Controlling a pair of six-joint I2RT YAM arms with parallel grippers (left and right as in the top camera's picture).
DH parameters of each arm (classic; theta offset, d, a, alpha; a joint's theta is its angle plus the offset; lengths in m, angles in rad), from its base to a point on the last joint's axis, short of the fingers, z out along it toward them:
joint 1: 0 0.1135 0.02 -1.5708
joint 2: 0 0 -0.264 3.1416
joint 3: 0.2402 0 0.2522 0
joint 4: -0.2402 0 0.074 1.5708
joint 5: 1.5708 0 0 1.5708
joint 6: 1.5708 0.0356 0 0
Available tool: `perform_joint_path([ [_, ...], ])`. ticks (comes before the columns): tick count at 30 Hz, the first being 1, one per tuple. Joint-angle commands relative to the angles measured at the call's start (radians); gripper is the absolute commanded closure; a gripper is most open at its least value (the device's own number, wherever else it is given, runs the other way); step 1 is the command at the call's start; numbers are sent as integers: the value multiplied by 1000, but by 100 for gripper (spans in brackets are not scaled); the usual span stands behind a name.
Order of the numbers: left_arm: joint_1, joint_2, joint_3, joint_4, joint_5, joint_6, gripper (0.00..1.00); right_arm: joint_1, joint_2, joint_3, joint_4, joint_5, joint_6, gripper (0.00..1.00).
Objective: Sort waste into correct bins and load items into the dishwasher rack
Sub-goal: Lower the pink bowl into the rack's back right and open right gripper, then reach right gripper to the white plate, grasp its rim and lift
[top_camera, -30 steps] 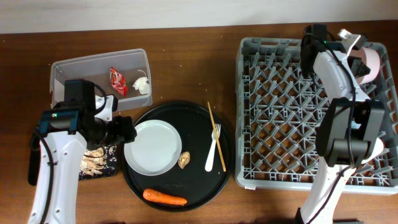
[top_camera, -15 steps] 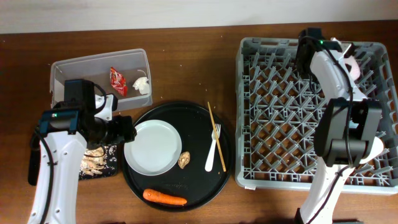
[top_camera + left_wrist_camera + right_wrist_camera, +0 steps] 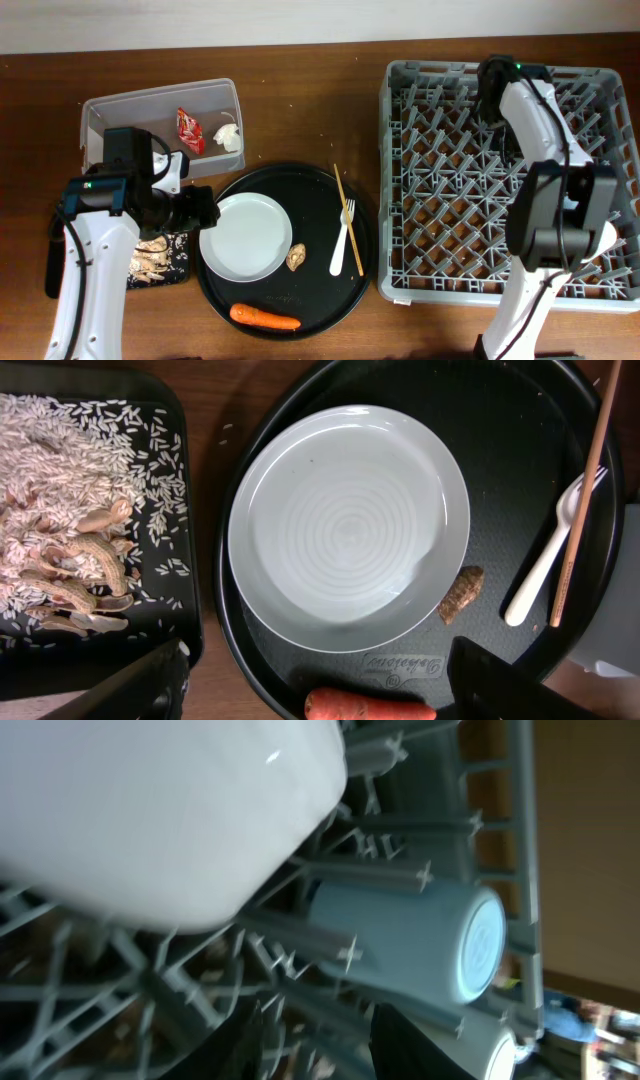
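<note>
1. My left gripper (image 3: 318, 665) stands wide open with nothing between its fingers (image 3: 150, 685). It hovers at the edge of the pale grey plate (image 3: 350, 540).
2. The plate lies flat and bare on the left part of the round black tray (image 3: 300, 180).
3. A brown lump (image 3: 460, 595) sits on that tray just beside the plate's rim. An orange carrot (image 3: 370, 707) lies at the tray's near edge.
4. The white fork (image 3: 550, 550) and the wooden chopsticks (image 3: 585, 490) lie side by side on the right of the tray. The chopsticks meet the fork's tines.
5. The small black tray (image 3: 190, 510) sits just left of the round one and holds the food scraps (image 3: 70, 550), which are rice grains and peanut shells.
6. The clear tub (image 3: 110, 110) stands behind my left arm. In it are the red wrapper (image 3: 189, 130) and the white tissue (image 3: 230, 137).
7. My right gripper (image 3: 315, 1040) is down over the far side of the dishwasher rack (image 3: 450, 200). Its jaws are partly apart and hold nothing; only the rack's pegs show between them.
8. The white bowl (image 3: 150, 810) rests on the pegs, apart from my right fingers (image 3: 245, 1040).
9. The light-blue cup (image 3: 410, 940) lies on its side among the pegs beside the bowl.
10. A second pale cup (image 3: 490, 1058) is only partly in view, near the rack's wall.
</note>
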Motion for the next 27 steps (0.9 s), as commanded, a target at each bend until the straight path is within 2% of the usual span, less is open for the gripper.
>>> perform_joint_path([
  [1, 3, -3, -6, 2, 11, 1, 13, 19, -151, 3, -8, -188, -43, 61],
  [4, 3, -3, -6, 2, 11, 1, 13, 19, -257, 3, -32, -231, -62, 57],
  [5, 3, -3, -6, 2, 11, 1, 8, 19, -299, 3, -37, -282, -94, 55],
  [8, 3, -3, -6, 3, 11, 1, 8, 19, -412, 3, -53, -565, -248, 48],
  [10, 3, -3, -7, 2, 11, 1, 8, 20, -465, 3, -74, -847, -350, 38],
  [11, 3, -3, -8, -2, 11, 1, 8, 28, -482, 3, -94, -999, -434, 37],
  [13, 3, -3, -9, -6, 11, 1, 8, 55, -490, 3, -144, -1153, -509, 35],
  [16, 3, -3, -9, -10, 11, 1, 8, 158, -484, -14, -185, -1178, -526, 29],
  [19, 3, -3, -9, -18, -6, 0, 8, 306, -483, -65, -137, -1178, -531, 28],
  [22, 14, -3, -9, -35, -102, -90, 7, 430, -468, -104, -71, -1158, -493, 28],
  [27, 170, -3, -9, -58, -121, -144, 4, 636, -378, -163, 98, -1101, -379, 27],
])
